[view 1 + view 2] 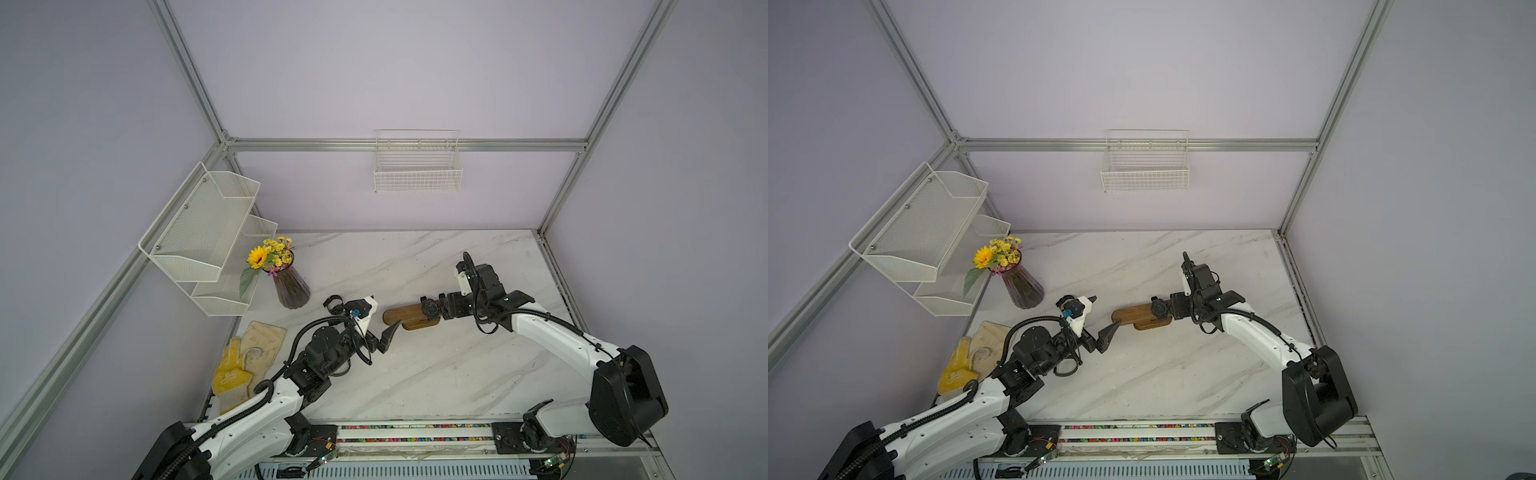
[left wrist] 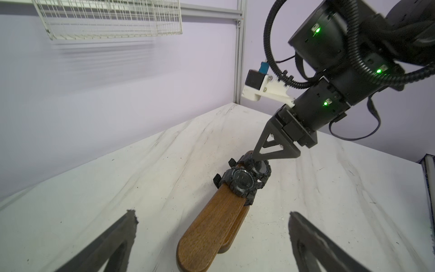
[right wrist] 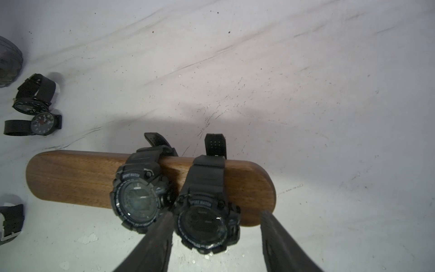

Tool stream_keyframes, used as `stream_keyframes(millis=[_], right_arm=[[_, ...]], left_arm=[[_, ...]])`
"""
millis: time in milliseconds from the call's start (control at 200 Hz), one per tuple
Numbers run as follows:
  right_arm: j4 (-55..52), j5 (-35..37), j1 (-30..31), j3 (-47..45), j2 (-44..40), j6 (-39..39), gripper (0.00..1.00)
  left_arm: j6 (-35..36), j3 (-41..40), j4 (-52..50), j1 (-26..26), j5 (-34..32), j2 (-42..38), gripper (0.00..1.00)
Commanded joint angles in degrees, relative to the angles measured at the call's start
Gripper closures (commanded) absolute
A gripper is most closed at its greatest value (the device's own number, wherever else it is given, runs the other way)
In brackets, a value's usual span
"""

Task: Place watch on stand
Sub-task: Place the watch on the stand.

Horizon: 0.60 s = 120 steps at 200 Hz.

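The stand (image 3: 77, 179) is a dark brown wooden bar on the marble table, also visible in both top views (image 1: 401, 316) (image 1: 1133, 313). Two black sport watches are strapped around it: one (image 3: 138, 200) nearer the middle, one (image 3: 207, 221) near the end. My right gripper (image 3: 215, 215) is open and straddles the end watch. One finger (image 3: 162, 226) lies between the two watches. The other finger (image 3: 270, 226) stands apart from the case. My left gripper (image 2: 211, 219) is wide open, holding nothing, with the stand's other end (image 2: 200, 247) beyond and below its fingers.
Three loose black watches (image 3: 34, 99) (image 3: 40, 123) lie on the table beyond the stand, near my left wrist (image 1: 334, 305). A vase of flowers (image 1: 291, 286), gloves (image 1: 249, 357), a white mesh shelf (image 1: 203, 237) and a wire wall basket (image 1: 417, 166) sit left and back.
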Motion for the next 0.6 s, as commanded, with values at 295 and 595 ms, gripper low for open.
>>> stream_keyframes(millis=[295,595], right_arm=[[8.3,2.4,2.4,-6.3,-21.9,8.1,0.29],[9.7,2.7,2.5,-9.4,-26.5,9.3,0.29]], left_arm=[[-20.3,11.1,-29.7,1.1,-23.8,-4.9,0.0],[-26.9,16.9,-46.4,6.6,-28.4,3.4,0.01]])
